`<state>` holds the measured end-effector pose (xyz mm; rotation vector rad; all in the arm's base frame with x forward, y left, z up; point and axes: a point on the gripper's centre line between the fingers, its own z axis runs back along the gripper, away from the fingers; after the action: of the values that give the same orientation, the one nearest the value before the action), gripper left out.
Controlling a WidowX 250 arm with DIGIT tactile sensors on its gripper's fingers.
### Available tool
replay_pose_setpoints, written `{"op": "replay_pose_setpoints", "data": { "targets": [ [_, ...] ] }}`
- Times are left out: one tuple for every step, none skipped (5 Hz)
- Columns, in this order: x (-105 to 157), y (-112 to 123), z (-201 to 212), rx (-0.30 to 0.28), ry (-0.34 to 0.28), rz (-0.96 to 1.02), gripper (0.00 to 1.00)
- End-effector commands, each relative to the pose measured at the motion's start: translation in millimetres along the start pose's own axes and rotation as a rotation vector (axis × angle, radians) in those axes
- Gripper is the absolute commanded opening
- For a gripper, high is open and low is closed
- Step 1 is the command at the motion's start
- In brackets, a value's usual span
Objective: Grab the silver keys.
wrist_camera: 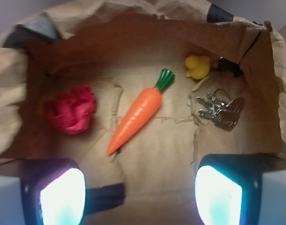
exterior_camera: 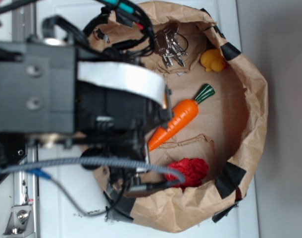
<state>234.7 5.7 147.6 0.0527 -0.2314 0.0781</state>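
The silver keys (wrist_camera: pixel 222 110) lie on the floor of a brown paper bag, at the right in the wrist view, just below a yellow toy duck (wrist_camera: pixel 198 66). In the exterior view the silver keys (exterior_camera: pixel 171 45) rest near the bag's top edge. My gripper (wrist_camera: pixel 140 194) is open, its two glowing pads at the bottom corners of the wrist view with only bare paper between them. It hovers short of the keys, which sit ahead of the right pad. In the exterior view the arm's black body hides the gripper.
An orange toy carrot (wrist_camera: pixel 137 114) lies diagonally in the middle of the bag, and a red crumpled object (wrist_camera: pixel 71 110) sits at the left in the wrist view. The bag's paper wall (exterior_camera: pixel 250 148) rises all around. Cables (exterior_camera: pixel 91 161) hang off the arm.
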Motion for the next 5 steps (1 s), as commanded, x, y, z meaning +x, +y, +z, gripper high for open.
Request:
{"op": "replay_pose_setpoints", "data": {
  "targets": [
    [4.9, 27.1, -18.1, 0.107, -0.180, 0.049, 1.00],
    [4.3, 33.5, -40.3, 0.131, -0.200, 0.158, 1.00],
    [13.1, 34.1, -58.5, 0.146, -0.183, 0.188, 1.00],
    [21.1, 36.4, -64.1, 0.159, -0.178, 0.219, 1.00],
    [26.5, 40.8, -65.2, 0.170, -0.174, 0.245, 1.00]
  ]
}}
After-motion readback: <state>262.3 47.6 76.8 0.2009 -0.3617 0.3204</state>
